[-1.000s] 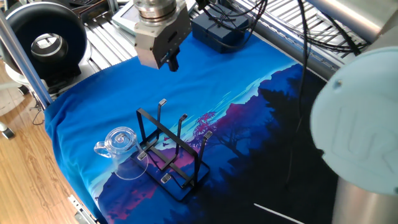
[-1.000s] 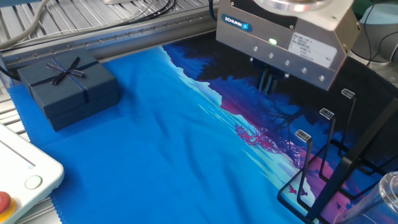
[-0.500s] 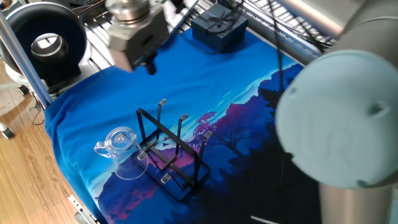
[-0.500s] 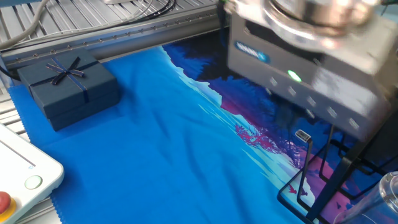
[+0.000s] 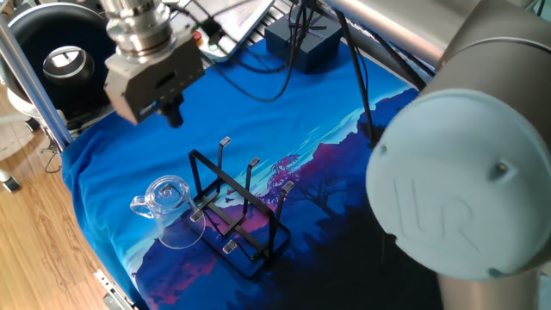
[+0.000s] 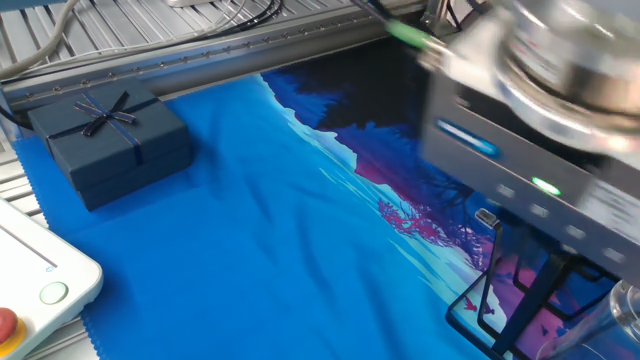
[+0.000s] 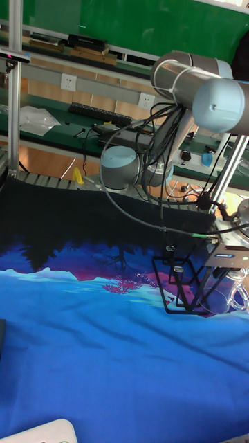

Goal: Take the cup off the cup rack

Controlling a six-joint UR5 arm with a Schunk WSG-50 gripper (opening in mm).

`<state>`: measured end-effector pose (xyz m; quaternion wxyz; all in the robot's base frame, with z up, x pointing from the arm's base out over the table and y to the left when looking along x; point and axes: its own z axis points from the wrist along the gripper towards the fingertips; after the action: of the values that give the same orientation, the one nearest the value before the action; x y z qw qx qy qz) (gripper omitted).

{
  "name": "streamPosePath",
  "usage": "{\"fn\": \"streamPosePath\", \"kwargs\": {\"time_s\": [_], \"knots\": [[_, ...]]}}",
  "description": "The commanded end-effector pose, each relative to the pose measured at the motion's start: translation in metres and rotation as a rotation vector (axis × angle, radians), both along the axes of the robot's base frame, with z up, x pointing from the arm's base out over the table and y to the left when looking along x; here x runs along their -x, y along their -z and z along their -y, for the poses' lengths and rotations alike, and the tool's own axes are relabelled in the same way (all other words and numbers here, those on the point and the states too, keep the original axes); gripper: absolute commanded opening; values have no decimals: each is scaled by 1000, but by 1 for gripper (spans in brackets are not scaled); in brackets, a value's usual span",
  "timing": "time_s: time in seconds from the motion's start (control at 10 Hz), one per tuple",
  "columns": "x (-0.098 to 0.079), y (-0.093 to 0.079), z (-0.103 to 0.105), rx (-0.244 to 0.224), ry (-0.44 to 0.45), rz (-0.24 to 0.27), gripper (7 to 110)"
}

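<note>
And the arm has swung across since a second ago, carrying the boxy grey two-finger gripper (image 5: 172, 113) from above the far side of the cloth to a spot high over the far-left part, closing in on the target side. The gripper's dark fingertips look drawn close together with nothing between them, though the angle doesn't settle it for certain.

The small clear glass-like cup with a loop handle (image 5: 170, 209) hasn't budged: it sits tilted on the left end of the black thin-wire cup rack with grey-tipped prongs (image 5: 237, 207), apparently slipped over one prong, mouth down and base up. Rack and cup rest on the blue printed cloth (image 5: 112, 164) covering the table. Far off, the dark blue ribboned gift box (image 6: 108, 140) is well out of play.

This reads as the approach step: gripper above and behind the cup, well apart from it. Next, it likely needs to spread its fingers, drop down around the cup's body or handle, pinch, then lift along the prong's slant so the rack isn't dragged.
</note>
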<state>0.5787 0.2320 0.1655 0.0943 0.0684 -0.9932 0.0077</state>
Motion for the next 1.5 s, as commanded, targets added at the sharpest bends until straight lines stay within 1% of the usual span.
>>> {"fn": "streamPosePath", "kwargs": {"time_s": [0.0, 0.1, 0.2, 0.3, 0.4, 0.5, 0.6, 0.7, 0.8, 0.9, 1.0, 1.1, 1.3, 1.4], "knots": [[15, 2, -20, -24, 38, -11, 7], [5, -1, -17, -25, 15, 2, 7], [4, -1, -29, -77, -5, 8, 7], [1, 0, -24, -63, -30, 17, 7], [1, 0, -6, 5, -63, 17, 7], [3, -1, 3, 35, -106, 4, 7], [5, -2, 4, 29, -148, -7, 7], [2, -1, 6, 30, -195, 3, 7], [-4, 0, 6, 24, -237, 23, 7], [-8, 1, 2, 6, -260, 39, 7], [-8, 1, 1, 4, -263, 39, 7], [-6, 0, 1, 4, -254, 32, 22], [3, -1, 1, 6, -216, 1, 22], [3, -1, 1, 10, -196, -1, 22]]}}
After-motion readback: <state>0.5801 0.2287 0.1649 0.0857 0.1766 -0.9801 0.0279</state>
